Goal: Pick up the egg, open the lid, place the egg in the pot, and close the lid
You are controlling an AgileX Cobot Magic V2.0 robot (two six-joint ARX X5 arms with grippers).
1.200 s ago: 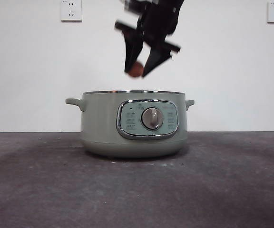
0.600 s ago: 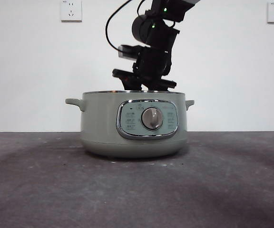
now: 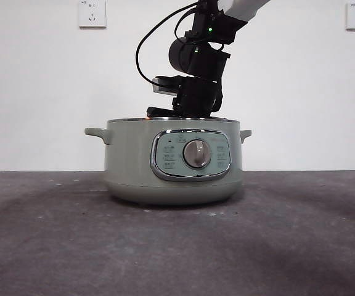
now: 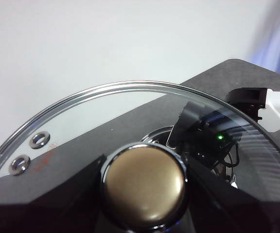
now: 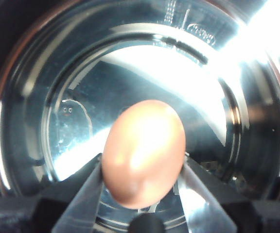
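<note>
The egg [image 5: 144, 153] is gripped between the jaws of the right claw [image 5: 142, 187], which is lowered inside the open pot [image 3: 172, 161] on the table [image 3: 177, 240]. The lid [image 4: 130, 104] is held off the pot by its knob [image 4: 144, 187], clamped in the left claw [image 4: 142, 194].

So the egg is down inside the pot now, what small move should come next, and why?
Probably open the right gripper to release the egg: it is clamped between the jaws just above the shiny floor of the pot, while the left gripper holds the lid clear by its knob.
</note>
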